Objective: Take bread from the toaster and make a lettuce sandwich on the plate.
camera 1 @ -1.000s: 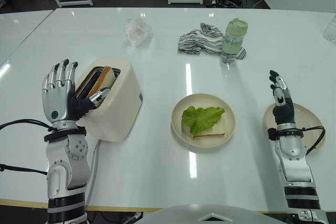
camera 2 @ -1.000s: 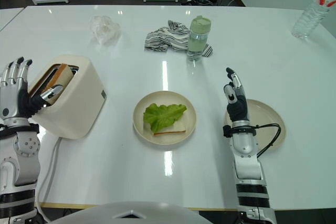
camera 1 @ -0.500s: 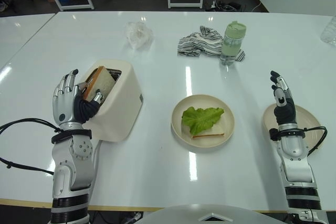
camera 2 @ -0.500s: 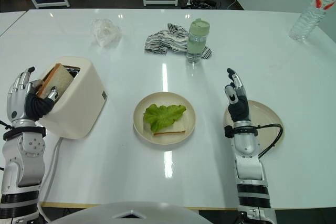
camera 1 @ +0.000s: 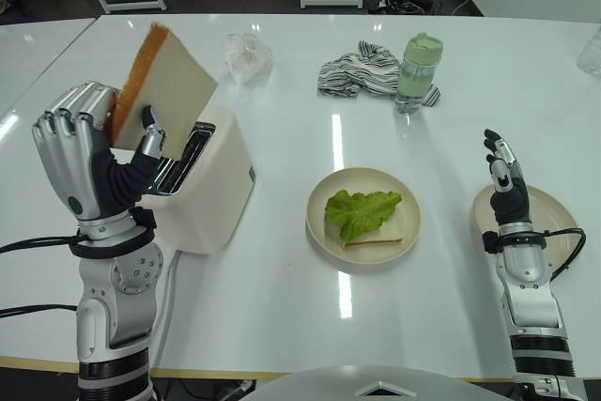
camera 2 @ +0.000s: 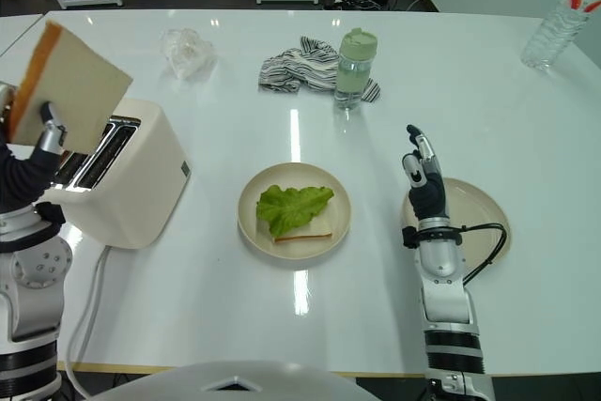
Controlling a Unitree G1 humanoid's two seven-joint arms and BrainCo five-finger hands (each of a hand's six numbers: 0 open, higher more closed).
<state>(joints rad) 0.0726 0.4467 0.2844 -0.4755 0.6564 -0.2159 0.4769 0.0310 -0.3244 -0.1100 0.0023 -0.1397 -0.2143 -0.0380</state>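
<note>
- White table [camera 1: 282,307] in front of me, chairs and floor way off at the back.
- Left hand [camera 1: 80,152] is clamped on the bread [camera 1: 164,86], fingers behind it and thumb on the front face. The slice is tilted, crust edge up, held above the toaster [camera 1: 211,190] and clear of its slots.
- My guess on the pinch by the lower corner: that's the bit that sticks up out of a slot, and it leaves most of the slice free to lay down flat.
- Toaster slots look dark from here, can't make out another slice in them.
- Middle plate [camera 1: 315,223] holds a bottom slice [camera 1: 376,235] with lettuce [camera 1: 362,211] draped over it. So the sandwich just needs this top piece, by my reckoning.
- Right hand [camera 1: 504,180] is upright with fingers straight and apart, holding nothing, parked over the left part of a second plate [camera 1: 549,208]. Probably just keeping out of the way.
- Bottle [camera 1: 418,72], striped cloth [camera 1: 357,70] and a crumpled bag [camera 1: 246,55] sit farther back, well apart from the path to the plate.
</note>
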